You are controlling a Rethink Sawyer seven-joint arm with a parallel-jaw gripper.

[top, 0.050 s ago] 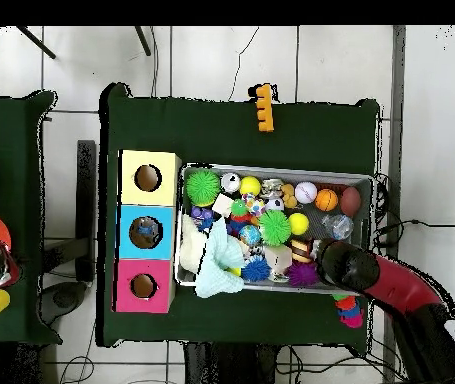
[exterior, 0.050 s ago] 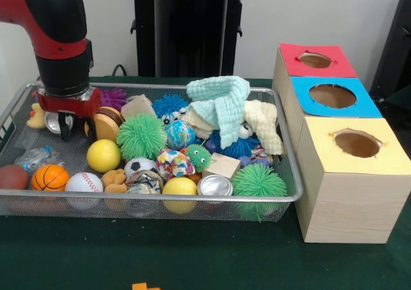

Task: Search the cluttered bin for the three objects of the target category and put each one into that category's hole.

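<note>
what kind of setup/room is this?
Likely a robotics lab sorting station: a Sawyer arm's gripper lowered into a wire mesh bin of toys, three wooden boxes with coloured, holed tops alongside, green-covered table on tiled floor.

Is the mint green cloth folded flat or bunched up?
Bunched up. The mint green cloth is heaped in loose folds over the toys at the bin's far side, draping downward.

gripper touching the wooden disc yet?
Cannot tell. In the front view the gripper overlaps the wooden disc; the overhead view does not show whether they touch.
</note>
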